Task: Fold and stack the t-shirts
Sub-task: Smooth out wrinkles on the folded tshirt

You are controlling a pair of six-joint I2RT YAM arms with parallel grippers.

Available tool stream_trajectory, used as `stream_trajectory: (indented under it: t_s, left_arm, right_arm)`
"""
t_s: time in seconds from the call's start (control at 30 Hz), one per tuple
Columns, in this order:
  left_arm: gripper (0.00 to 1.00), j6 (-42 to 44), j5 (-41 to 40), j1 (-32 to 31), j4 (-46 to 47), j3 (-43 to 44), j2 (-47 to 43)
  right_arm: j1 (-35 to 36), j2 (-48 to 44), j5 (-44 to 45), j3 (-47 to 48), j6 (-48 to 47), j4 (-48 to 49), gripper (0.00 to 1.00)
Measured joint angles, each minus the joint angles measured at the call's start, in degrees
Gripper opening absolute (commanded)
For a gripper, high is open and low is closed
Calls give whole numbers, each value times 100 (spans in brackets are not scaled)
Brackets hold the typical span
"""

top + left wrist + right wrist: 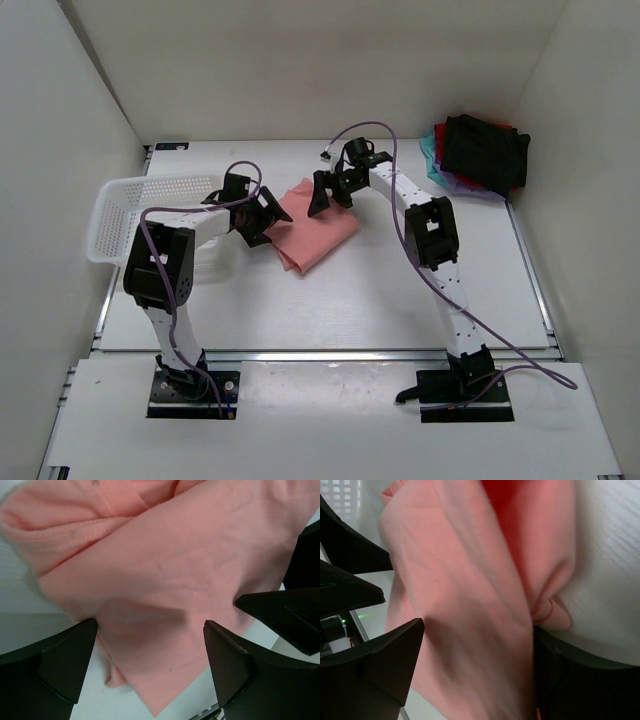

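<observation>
Left gripper [150,625], spread wide and holding nothing, hovers over the salmon-pink t-shirt [315,235]. The right gripper [479,627] stands open too, with cloth loose beneath it. That shirt lies folded mid-tabletop [330,310]. The stack of folded t-shirts [480,150] sits at the far right corner, so moving the pink one there seems all that's left.

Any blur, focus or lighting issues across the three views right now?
Top external: sharp, evenly lit, no glare. Left wrist: pink shirt mostly crisp, softer at the upper left, with a dark shadow across its lower middle. Right wrist: the shirt is smeared and soft throughout, with a red cast near the top.
</observation>
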Motion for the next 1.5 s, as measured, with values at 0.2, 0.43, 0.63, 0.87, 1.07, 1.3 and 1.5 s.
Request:
stream_trajectory:
  t_s: [0.2,0.43,0.63,0.87,1.07,1.3,1.5]
  left_arm:
    - [98,44,-22,92,39,-76,35]
    - [99,109,-13,184,87,-149,33]
    - [99,105,15,267,109,-205,-160]
    - [99,-39,238,299,142,-487,-809]
    - [99,-173,407,216,151,-824,-1252]
    - [99,-264,444,44,192,-846,-1491]
    - [98,-350,557,-195,289,-846,-1550]
  right_arm:
    - [101,44,-177,-35,-116,-24,61]
    - [125,125,26,-127,-271,-367,0]
    - [245,59,636,20,-306,-621,0]
    - [264,-933,2614,-1034,-44,-940,0]
    - [-518,-2848,3005,-4127,940,-225,4]
    - [-155,-4157,2817,-6092,1744,1248,52]
    - [229,-4568,2813,-6094,1661,1943,82]
